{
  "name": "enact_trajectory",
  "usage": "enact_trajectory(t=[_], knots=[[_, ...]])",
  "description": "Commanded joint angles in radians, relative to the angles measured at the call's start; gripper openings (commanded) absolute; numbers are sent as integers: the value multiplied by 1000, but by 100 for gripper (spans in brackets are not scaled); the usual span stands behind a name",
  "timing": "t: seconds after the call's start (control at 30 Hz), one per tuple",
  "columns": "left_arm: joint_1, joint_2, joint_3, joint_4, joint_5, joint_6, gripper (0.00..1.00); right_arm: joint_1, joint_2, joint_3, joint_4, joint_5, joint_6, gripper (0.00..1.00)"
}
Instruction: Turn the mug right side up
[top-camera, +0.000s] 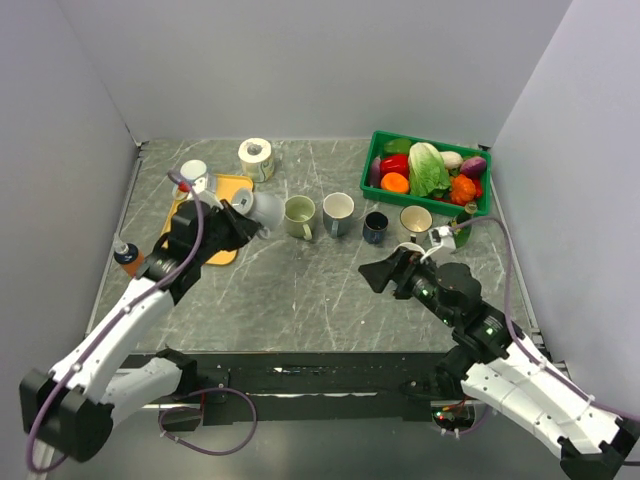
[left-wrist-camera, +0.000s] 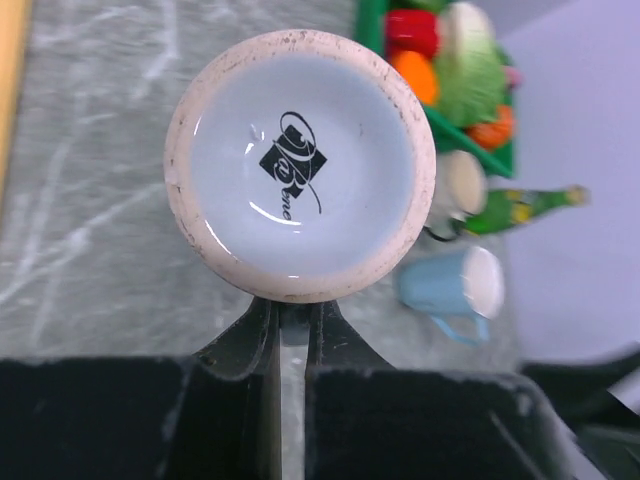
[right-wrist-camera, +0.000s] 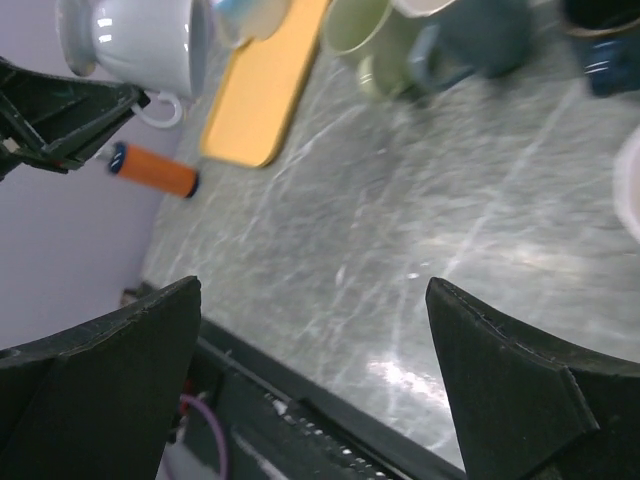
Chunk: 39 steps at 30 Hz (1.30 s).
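The left gripper, jaws clenched, holds the mug sideways; the right gripper hovers, jaws released. We should roll our wrist until the rim faces up, then lower gently.

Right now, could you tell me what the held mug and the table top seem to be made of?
Mug: likely glazed ceramic; glossy white base with reflections, rough speckled unglazed foot ring. Table top: grey stone or stone-look laminate; white veins, slight sheen.

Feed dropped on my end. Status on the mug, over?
Left gripper shut on white mug, tipped sideways. Right gripper open, hovering apart. Green mug close beside.
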Motion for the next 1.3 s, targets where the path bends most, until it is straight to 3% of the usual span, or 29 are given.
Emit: enact_trajectory(t=[0.0, 0.23, 0.43, 0.7, 0.93, 1.27], knots=[[-11, -127, -17, 180, 161, -92, 1, 7, 74, -14, 217, -162, 43, 100], [-37, -168, -22, 329, 393, -155, 1, 70, 122, -34, 420, -234, 67, 100], [-87, -180, -59, 496, 458, -259, 1, 130, 177, -26, 602, -319, 17, 100], [-230, -170, -143, 716, 393, -358, 1, 228, 237, -8, 766, -262, 12, 95], [-334, -205, -194, 827, 269, -346, 1, 236, 197, -60, 882, -106, 89, 78], [-442, -182, -220, 916, 197, -336, 1, 237, 241, 0, 862, -63, 116, 73]])
